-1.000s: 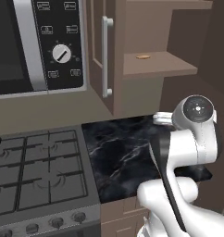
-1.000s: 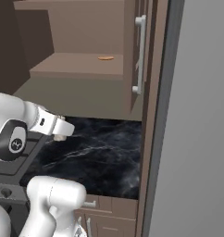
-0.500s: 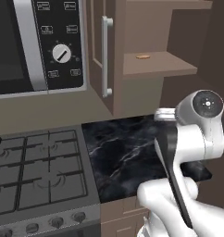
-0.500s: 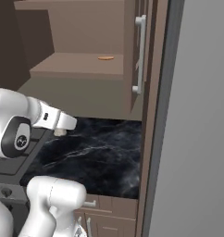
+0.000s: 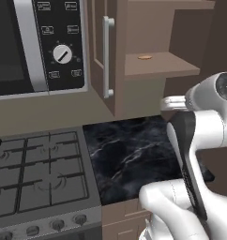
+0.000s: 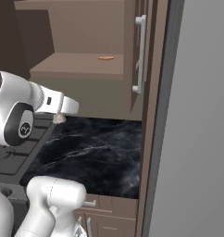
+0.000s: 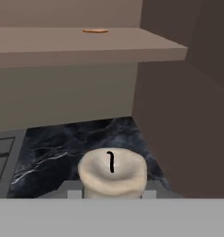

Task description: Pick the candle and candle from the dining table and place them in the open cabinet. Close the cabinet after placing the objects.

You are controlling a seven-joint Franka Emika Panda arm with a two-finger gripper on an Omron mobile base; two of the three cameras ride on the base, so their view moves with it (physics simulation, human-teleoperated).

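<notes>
Gripping cream stub candle in closed jaws | above black marble counter | below open cabinet shelf

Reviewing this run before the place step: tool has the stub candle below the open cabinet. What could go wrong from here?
1. The candle sits below the cabinet shelf; if lifted too little, it could hit the shelf's front edge.
2. The tool grips only the stub's upper part, so it could tilt or slip on contact.
3. The open cabinet door hangs beside the opening; a wide swing could clip it.
</notes>
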